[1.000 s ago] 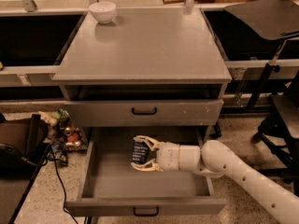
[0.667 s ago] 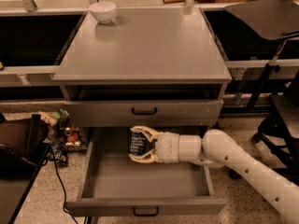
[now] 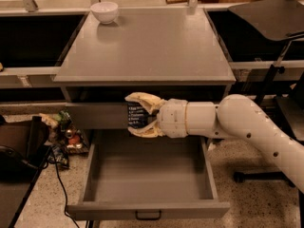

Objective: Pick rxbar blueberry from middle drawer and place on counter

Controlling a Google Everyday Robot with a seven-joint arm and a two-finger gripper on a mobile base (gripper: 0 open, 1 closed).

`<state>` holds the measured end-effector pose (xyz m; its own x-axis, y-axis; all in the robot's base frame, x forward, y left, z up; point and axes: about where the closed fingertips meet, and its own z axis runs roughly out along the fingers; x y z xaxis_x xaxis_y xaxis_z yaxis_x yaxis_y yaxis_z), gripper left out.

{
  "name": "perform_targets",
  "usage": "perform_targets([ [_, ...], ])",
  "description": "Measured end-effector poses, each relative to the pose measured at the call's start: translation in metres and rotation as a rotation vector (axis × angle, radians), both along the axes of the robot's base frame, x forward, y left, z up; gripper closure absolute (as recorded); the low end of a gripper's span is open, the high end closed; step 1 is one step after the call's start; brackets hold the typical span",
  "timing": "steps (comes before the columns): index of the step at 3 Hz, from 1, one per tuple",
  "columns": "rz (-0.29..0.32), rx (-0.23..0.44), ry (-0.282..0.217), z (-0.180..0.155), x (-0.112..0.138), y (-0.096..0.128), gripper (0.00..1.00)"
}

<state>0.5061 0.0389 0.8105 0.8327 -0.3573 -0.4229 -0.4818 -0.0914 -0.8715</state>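
The gripper (image 3: 134,114), mid-frame, is clamped on the bar (image 3: 138,119) above the open drawer (image 3: 147,175). Rising here, it stays clear in front of the counter (image 3: 142,46) edge, with nothing overhead to catch the bar.

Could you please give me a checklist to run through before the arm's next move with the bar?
1. rxbar blueberry clamped in the gripper: ok.
2. Bar lifted clear of the middle drawer floor: ok.
3. Gripper above the counter edge: not ok; it hangs below the edge, in front of the upper drawer front.
4. Bare counter space near the front: ok; the white bowl sits at the far left corner.
5. Grip firmness: cannot tell.
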Motion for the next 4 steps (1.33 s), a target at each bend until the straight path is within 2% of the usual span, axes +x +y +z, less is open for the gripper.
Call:
perform_targets([
  [1,0.0,0.0,0.0,0.0,0.0,0.0,1.0],
  [2,-0.018,0.028,-0.029,0.011,0.014,-0.005,1.0],
  [3,-0.008,0.062,-0.087,0.043,0.045,-0.009,1.0],
  [4,-0.003,0.053,-0.159,0.088,0.08,-0.012,1.0],
])
